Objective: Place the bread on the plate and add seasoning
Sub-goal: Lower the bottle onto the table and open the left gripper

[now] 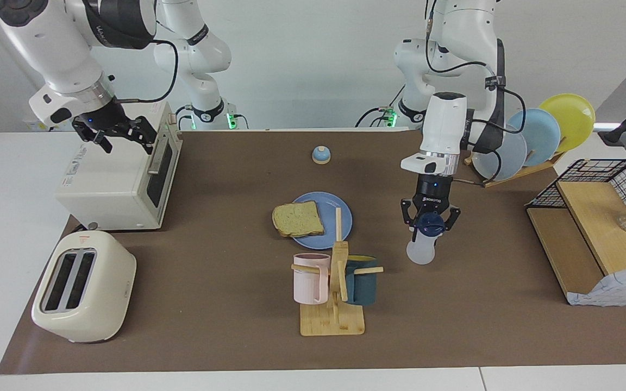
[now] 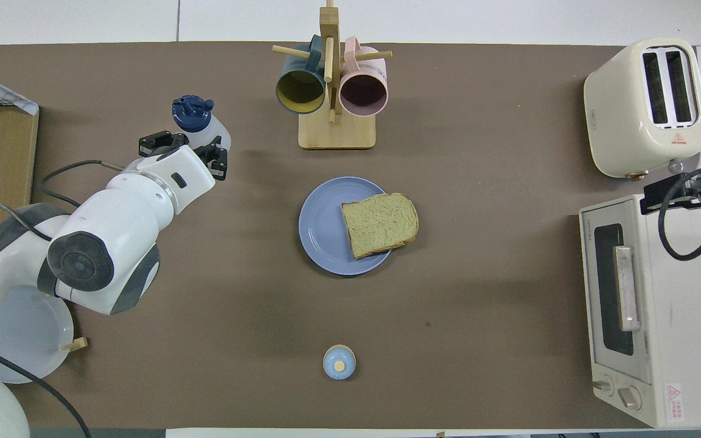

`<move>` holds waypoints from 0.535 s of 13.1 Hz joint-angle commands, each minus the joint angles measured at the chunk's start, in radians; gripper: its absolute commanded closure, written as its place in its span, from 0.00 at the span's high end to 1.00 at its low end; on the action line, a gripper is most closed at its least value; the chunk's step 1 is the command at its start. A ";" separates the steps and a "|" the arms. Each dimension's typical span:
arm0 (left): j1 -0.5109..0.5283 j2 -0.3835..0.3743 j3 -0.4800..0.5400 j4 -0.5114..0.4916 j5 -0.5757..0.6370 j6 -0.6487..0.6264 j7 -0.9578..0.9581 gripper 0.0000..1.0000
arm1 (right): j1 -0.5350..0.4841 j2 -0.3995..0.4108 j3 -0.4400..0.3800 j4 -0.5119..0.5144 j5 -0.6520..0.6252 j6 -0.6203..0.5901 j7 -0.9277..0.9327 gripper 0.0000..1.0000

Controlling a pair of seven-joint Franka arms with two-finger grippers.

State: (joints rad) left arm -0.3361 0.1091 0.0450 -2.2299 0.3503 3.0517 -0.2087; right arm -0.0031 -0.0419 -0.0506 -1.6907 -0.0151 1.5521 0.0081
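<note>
The bread point(image 1: 298, 219) point(image 2: 380, 224) lies on the blue plate point(image 1: 343, 213) point(image 2: 320, 225), its crust overhanging the rim toward the right arm's end. My left gripper point(image 1: 430, 221) point(image 2: 187, 139) is shut on the seasoning point(image 1: 420, 252) point(image 2: 210, 130), gripping it just under its navy cap. The bottle hangs tilted, low over the mat beside the mug rack, toward the left arm's end from the plate. I cannot tell whether its base touches the mat. My right gripper point(image 1: 124, 139) point(image 2: 682, 190) waits open and empty above the toaster oven.
A wooden mug rack point(image 1: 333, 320) point(image 2: 336, 131) with two mugs stands just past the plate. A bell point(image 1: 321, 155) point(image 2: 339, 362) sits nearer the robots. Toaster point(image 1: 82, 285) and toaster oven point(image 1: 117, 179) fill the right arm's end; a plate rack point(image 1: 530, 136) and a wire shelf point(image 1: 595, 228) fill the left arm's end.
</note>
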 commanded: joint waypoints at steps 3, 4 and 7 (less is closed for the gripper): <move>0.006 -0.022 0.001 -0.011 0.004 0.015 -0.026 0.00 | -0.008 -0.009 0.003 -0.003 0.006 -0.010 -0.019 1.00; 0.015 -0.016 0.001 0.002 0.001 0.027 -0.043 0.00 | -0.008 -0.009 0.003 -0.003 0.006 -0.009 -0.019 1.00; 0.020 0.058 0.001 0.035 0.001 0.123 -0.185 0.00 | -0.008 -0.009 0.003 -0.003 0.006 -0.009 -0.019 1.00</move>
State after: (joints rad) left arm -0.3268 0.1138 0.0495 -2.2244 0.3490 3.1057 -0.3200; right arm -0.0031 -0.0419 -0.0506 -1.6907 -0.0151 1.5521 0.0081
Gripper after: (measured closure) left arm 0.542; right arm 0.000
